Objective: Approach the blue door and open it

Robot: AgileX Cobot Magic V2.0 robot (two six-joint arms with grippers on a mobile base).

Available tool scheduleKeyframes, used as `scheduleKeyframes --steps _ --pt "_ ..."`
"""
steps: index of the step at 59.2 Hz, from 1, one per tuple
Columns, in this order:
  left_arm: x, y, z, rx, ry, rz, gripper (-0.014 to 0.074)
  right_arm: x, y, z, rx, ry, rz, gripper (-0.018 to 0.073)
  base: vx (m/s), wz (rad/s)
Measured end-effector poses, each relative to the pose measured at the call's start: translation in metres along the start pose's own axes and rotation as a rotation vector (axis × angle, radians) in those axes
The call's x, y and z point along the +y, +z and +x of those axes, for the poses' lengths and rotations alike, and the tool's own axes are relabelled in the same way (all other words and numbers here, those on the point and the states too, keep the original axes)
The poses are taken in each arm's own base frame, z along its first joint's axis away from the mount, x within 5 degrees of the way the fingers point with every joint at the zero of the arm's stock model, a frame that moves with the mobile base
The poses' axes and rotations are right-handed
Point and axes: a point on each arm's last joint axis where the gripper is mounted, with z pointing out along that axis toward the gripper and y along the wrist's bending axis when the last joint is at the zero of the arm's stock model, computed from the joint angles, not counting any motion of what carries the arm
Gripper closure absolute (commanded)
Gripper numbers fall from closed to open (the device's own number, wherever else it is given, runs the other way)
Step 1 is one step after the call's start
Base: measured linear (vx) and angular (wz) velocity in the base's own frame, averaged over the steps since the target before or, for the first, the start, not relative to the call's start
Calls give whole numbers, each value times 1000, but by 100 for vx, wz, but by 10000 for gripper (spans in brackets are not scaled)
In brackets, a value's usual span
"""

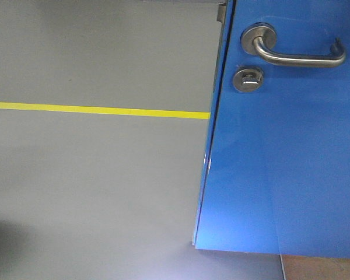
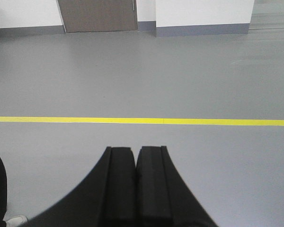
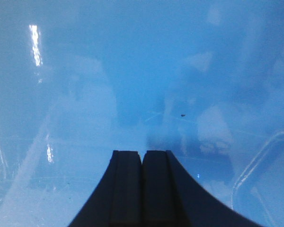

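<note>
Front cam only: blue door [image 1: 286, 146] at right, ajar, w/ 1 lever handle [image 1: 297, 51], 1 thumb-turn [image 1: 247, 79]. My left gripper [image 2: 136, 165] pads together over grey floor [image 2: 132, 75], 1 yellow line [image 2: 142, 121]. Right gripper [image 3: 142, 165] pads together, facing door's gloss.

One blue door [image 1: 286, 146] is showing in the front view, filling its right side. It is carrying one silver lever handle [image 1: 297, 52] near its top edge and one round thumb-turn lock [image 1: 247, 79] just beneath. One grey latch plate [image 1: 221, 13] is sitting on the door's edge at the top. One yellow floor line [image 1: 99, 109] is running across the grey floor [image 1: 93, 192]. Two grippers are appearing: the left gripper [image 2: 135, 163] and the right gripper [image 3: 142, 163], one per wrist view. One brown door [image 2: 97, 15] is standing at the far wall.
</note>
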Motion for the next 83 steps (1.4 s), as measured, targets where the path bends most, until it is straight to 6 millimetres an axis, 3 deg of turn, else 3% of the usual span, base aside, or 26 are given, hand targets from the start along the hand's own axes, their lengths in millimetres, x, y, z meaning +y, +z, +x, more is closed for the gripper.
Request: scheduleKeyframes --steps 62,70,83 --pt "0 0 0 0 0 0 526 0 -1 0 0 -19 4 557 1 -1" --pt "0 0 0 0 0 0 526 -11 -16 8 13 -222 63 557 0 0" --pt "0 0 0 0 0 0 526 -51 -79 33 91 -812 237 557 0 0"
